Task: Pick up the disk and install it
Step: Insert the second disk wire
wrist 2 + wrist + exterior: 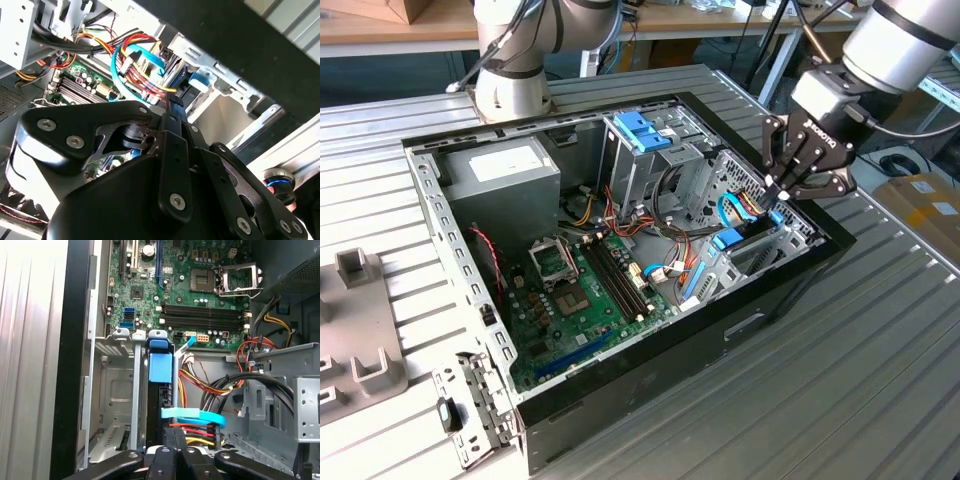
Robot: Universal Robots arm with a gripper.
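Disk (pixel 161 390), rigid, weighty and shock-sensitive, is standing on edge in the drive bay (pixel 120 395) beside the motherboard (pixel 190 285); the gripper (pixel 800 185) is pinching its upper edge, fingers clenched, by the blue carrier frame.

one open computer case (pixel 790 300), one motherboard (pixel 585 300), two robot arms (pixel 895 45)

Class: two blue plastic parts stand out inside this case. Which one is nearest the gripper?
The blue disk carrier in the drive bay, right below the gripper; the blue handle tops the far metal cage.
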